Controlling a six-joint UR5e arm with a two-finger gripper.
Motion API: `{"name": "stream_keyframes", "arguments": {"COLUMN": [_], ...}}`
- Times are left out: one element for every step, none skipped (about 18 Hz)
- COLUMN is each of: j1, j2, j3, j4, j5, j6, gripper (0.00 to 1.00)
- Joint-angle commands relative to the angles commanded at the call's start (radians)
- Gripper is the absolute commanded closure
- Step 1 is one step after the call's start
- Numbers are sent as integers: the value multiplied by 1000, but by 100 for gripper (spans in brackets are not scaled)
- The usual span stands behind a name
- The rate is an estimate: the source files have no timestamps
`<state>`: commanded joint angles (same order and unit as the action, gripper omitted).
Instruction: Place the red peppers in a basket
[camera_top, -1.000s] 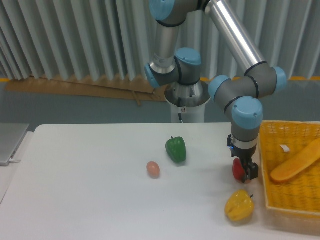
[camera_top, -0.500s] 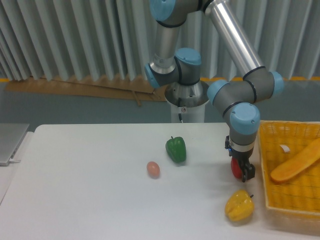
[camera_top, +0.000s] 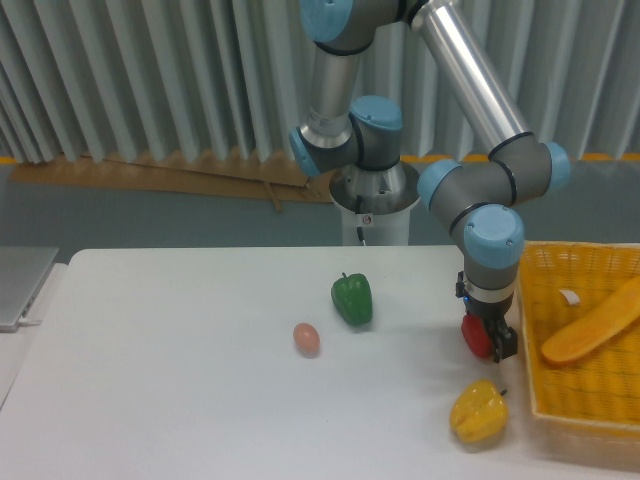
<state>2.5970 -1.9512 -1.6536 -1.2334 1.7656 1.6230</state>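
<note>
Black two-finger gripper (camera_top: 488, 338) is closed around the small glossy red bell pepper (camera_top: 476, 335), which sits between its fingers just above the white table (camera_top: 180, 400), beside the large yellow-orange mesh basket (camera_top: 590, 262) and above the yellow bell pepper (camera_top: 478, 412). Judged by appearance, the pepper is light, rigid and slick-skinned, so a grip across its widest part is advisable.
</note>
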Motion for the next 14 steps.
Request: {"name": "stream_keyframes", "arguments": {"j1": [0,0,0,0,0,0,-2,-3,-5,-5,-6,-8,-9,-12], "j2": [-2,-5,-5,-6,-6,-5,-3,-2,3,8,9,18,26,31], "j3": [0,-2,-2,0,0,0,0,0,-2,0,-2,0,-2,-2], "j4": [3,3,3,3,3,3,2,0,-1,-3,-5,-5,-5,-5], "j5": [0,0,0,0,0,0,0,0,0,0,0,0,0,-5], "j6": [-3,-2,-2,-2,0,-2,-2,-2,-3,-2,-2,0,2,3], "gripper": [44,46,46,47,47,47,47,46,46,46,46,46,46,46]}}
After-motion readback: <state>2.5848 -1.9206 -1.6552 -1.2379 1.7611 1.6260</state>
